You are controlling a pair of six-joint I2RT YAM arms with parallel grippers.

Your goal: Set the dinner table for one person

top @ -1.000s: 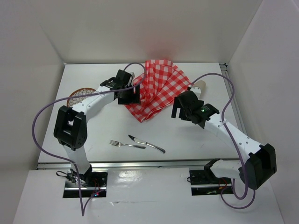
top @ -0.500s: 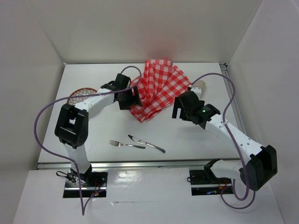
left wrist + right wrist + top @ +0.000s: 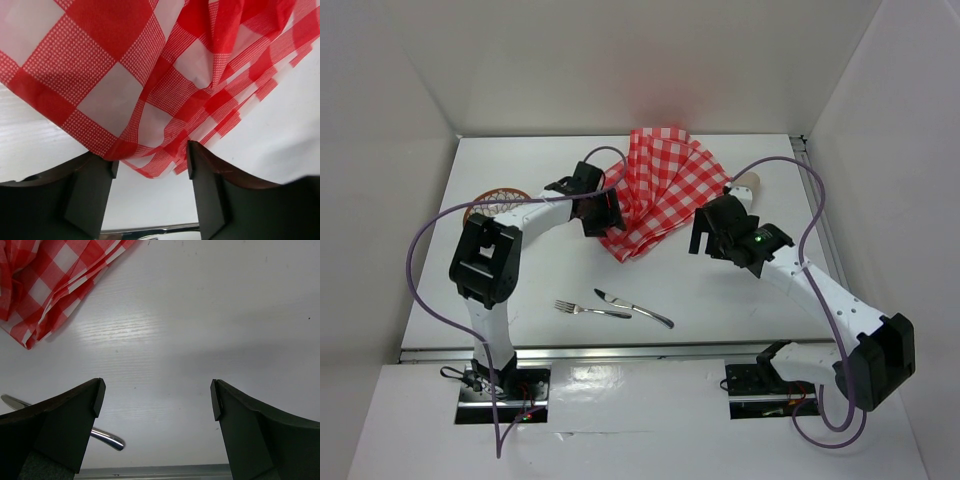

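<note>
The white dinner table (image 3: 530, 275) carries a crumpled red-and-white checked cloth (image 3: 660, 190) at its back middle. A fork (image 3: 580, 308) and a knife (image 3: 635, 308) lie side by side near the front. My left gripper (image 3: 603, 214) is down at the cloth's left edge. In the left wrist view its jaws stand open (image 3: 150, 159), and a folded corner of the cloth (image 3: 150, 100) hangs between the fingertips (image 3: 202, 185). My right gripper (image 3: 708, 238) hovers wide open (image 3: 157, 397) over bare table (image 3: 200, 315), just right of the cloth (image 3: 55, 280). The knife handle's end (image 3: 107, 439) shows by its left finger.
A round woven brown mat (image 3: 492, 207) lies at the table's left, partly under the left arm. A beige object (image 3: 752, 184) stands behind the right gripper, mostly hidden. The silver rail (image 3: 620, 352) edges the table's front, and white walls close in the other three sides.
The left gripper has slid right and down onto the cloth's left edge, its jaws narrowing a little, and the left arm's elbow has swung right. The right arm has hardly moved.
</note>
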